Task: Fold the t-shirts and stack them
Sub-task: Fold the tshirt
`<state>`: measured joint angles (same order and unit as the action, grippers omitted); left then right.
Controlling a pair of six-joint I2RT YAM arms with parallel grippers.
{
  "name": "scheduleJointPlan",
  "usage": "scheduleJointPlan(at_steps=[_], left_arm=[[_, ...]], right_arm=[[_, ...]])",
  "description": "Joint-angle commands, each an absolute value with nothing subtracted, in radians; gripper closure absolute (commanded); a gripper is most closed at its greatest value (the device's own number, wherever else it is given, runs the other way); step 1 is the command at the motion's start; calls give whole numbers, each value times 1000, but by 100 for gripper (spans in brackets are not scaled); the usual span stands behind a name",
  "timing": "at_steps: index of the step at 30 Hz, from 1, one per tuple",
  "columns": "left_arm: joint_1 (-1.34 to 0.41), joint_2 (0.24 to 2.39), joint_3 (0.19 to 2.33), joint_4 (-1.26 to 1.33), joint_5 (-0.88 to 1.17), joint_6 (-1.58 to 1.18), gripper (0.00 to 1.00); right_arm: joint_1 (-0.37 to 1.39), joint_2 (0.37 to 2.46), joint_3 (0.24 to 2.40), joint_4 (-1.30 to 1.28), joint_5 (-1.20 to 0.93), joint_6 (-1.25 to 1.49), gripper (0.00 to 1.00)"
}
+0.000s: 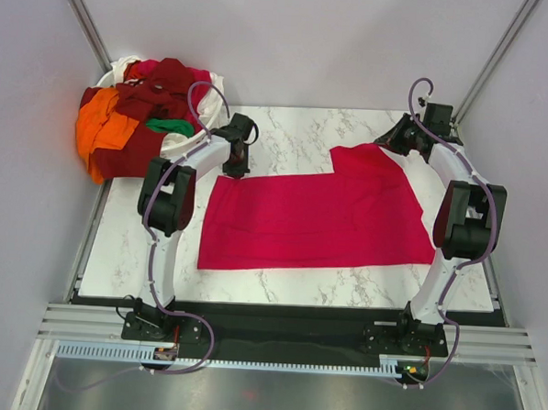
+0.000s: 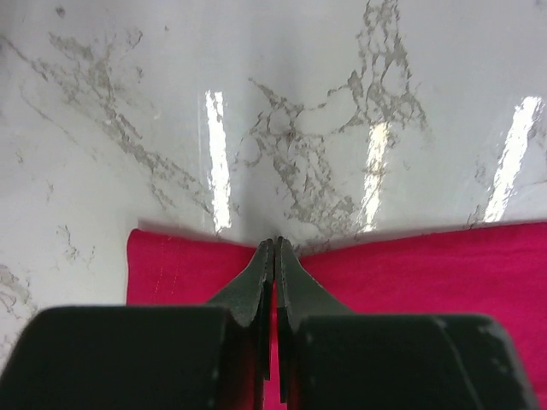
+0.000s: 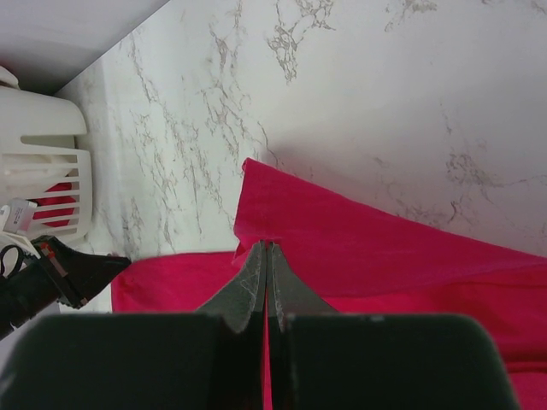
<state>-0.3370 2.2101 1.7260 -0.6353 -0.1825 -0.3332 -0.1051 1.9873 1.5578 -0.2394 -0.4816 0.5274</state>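
A crimson-pink t-shirt [image 1: 319, 217] lies spread flat on the marble table, with a flap at its far right. My left gripper [image 1: 233, 166] is at the shirt's far left edge. In the left wrist view the gripper [image 2: 275, 244] is shut, with its tips on that edge of the shirt [image 2: 427, 273]. My right gripper [image 1: 393, 143] is at the far right flap. In the right wrist view the gripper [image 3: 267, 244] is shut, and the shirt [image 3: 385, 248] puckers at its tips. More t-shirts, dark maroon [image 1: 161, 89], orange [image 1: 99, 127], green [image 1: 171, 126] and white, are heaped at the far left.
A white slotted basket [image 1: 125, 66] holds the heap at the far left corner and also shows in the right wrist view [image 3: 43, 171]. Bare marble table [image 1: 296, 128] lies behind the shirt. Grey walls close the sides. The left arm's dark gripper [image 3: 60, 273] shows in the right wrist view.
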Motion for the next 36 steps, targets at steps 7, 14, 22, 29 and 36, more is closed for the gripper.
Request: scheduleJointPlan(at_steps=[7,14,22,29,36], left_arm=[[-336,2062,1655,-727,-227,-287,98],[-339,1909,1539,-727,-206,-317,98],[-368,1760,1367,-730,-193,-337,98],[-400,1637,1235,-727,-209,-368,98],[-434,1560,1151,-729,-235,-402,98]], right_arm=[[-113,1876,1487,-215,-526,621,100],[-136,1679,1329,-268,-483,569,100],[-150,1445,1198,-341,-335,552,100],[-155,1214,1056,-379,-282,584,100],[-158,991,934,-484,-207,601,100]])
